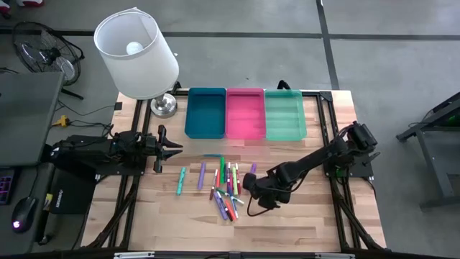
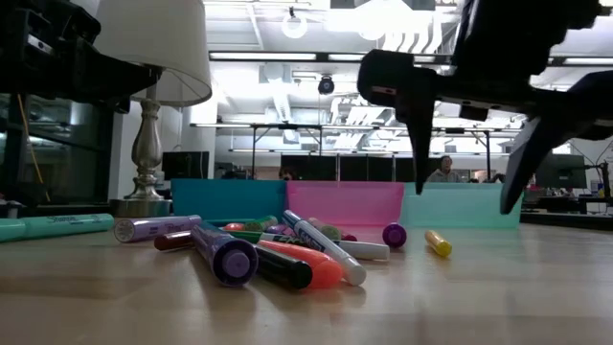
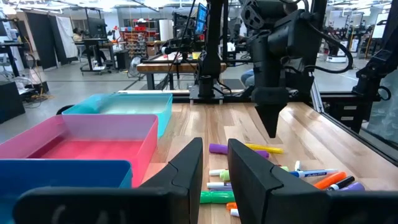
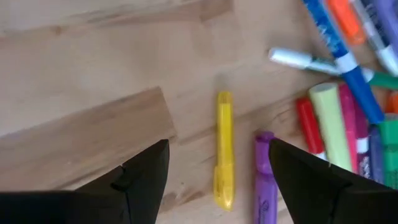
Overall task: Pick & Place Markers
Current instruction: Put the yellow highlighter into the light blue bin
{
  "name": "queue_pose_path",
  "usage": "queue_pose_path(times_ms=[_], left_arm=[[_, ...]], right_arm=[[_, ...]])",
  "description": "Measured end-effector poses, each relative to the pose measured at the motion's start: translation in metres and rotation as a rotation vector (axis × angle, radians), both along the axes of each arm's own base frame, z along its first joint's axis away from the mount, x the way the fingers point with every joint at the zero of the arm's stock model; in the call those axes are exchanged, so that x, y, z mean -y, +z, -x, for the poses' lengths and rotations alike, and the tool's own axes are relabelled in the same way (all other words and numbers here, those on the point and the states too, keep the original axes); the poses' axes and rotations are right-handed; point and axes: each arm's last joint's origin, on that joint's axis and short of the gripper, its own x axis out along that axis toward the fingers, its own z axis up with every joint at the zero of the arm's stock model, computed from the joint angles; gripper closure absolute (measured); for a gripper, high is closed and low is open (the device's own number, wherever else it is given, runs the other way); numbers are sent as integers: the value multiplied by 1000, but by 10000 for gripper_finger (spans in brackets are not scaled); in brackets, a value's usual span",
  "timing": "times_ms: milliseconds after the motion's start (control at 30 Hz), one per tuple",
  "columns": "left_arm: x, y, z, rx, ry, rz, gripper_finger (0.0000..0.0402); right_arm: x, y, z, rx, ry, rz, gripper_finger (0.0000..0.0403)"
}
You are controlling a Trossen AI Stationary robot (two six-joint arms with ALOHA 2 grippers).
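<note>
Purple-capped marker (image 2: 227, 257) lies nearest the low camera, lower centre of frame, at the front of the markers (image 1: 226, 188) heaped on the table (image 1: 287, 223).

Markers judged light, rigid and smooth-barrelled, apt to roll; best taken across the mid-barrel, singly. A yellow marker (image 4: 224, 149) lies apart from the heap, centre of the right wrist frame, with a purple marker (image 4: 265, 177) just beside it. The right gripper (image 1: 253, 188) hangs above the yellow one, jaws spread wide and empty (nothing between them). The left gripper (image 1: 172, 151) waits at left centre of the high frame, well apart from the heap, fingers (image 3: 186, 171) nearly together with a narrow gap, holding nothing. Blue tray (image 1: 205, 113), pink tray (image 1: 245, 114) and green tray (image 1: 285, 114) stand side by side at upper centre. Lettering on most of the barrels cannot be read.
</note>
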Motion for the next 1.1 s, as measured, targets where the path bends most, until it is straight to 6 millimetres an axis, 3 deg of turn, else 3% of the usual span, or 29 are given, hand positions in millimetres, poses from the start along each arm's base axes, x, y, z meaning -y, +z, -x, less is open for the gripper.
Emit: queue_pose_path(times_ms=[433,700,933,1100], left_arm=[[0,0,0,0,0,0,328],[0,0,0,0,0,0,328],[0,0,0,0,0,0,328],[0,0,0,0,0,0,328]], right_arm=[[20,0,-8,-2,-59,-12,140],[20,-5,-8,-24,-62,-30,140],[19,-25,-10,-90,-79,-13,140],[18,-28,-12,-91,-78,-16,140]])
